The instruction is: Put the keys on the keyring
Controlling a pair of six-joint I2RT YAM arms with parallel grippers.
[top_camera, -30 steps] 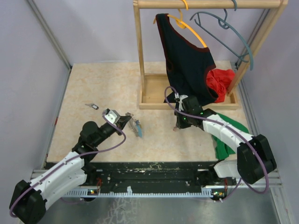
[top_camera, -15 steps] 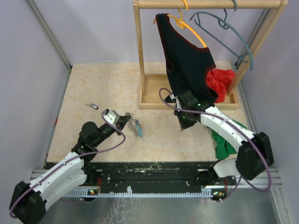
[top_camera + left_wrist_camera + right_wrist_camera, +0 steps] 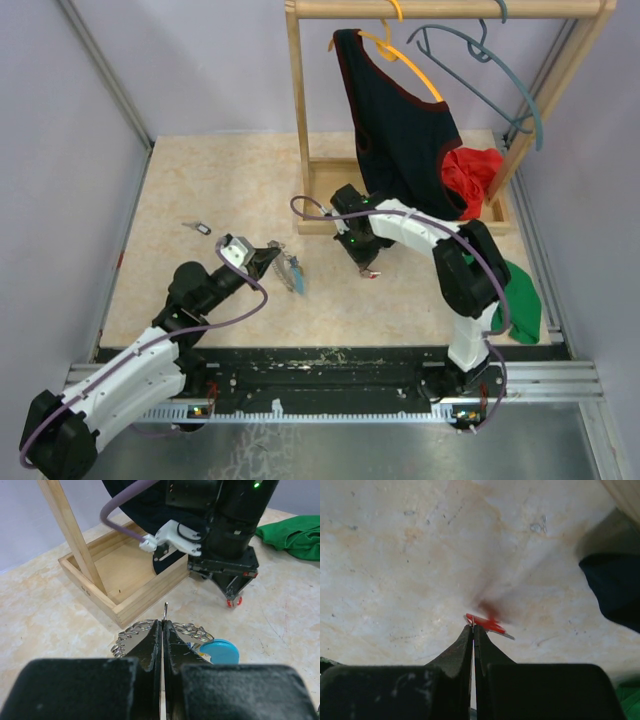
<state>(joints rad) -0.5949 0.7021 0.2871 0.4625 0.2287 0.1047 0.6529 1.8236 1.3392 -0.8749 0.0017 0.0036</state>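
Note:
My left gripper [image 3: 272, 254] is shut on the keyring [image 3: 291, 270], a loop of grey coiled wire with a light-blue part. It holds the keyring well above the table. In the left wrist view the coils [image 3: 134, 631] spread to both sides of the closed jaws, with the light-blue part [image 3: 220, 651] at the right. My right gripper [image 3: 366, 266] is shut on a red-headed key [image 3: 488, 624], low over the table and to the right of the keyring. The right gripper [image 3: 232, 599] faces me in the left wrist view. A black-headed key [image 3: 201, 228] lies on the table at the far left.
A wooden rack with a box base [image 3: 325, 196] stands behind the right gripper. It carries a black top [image 3: 400, 130] on an orange hanger and a grey-blue hanger [image 3: 480, 70]. A red cloth [image 3: 472, 175] lies in the base. A green cloth [image 3: 522, 303] lies at the right edge.
My right arm has swung left from the table's right side towards the keyring, uncovering the green cloth. The left arm and keyring have stayed put.

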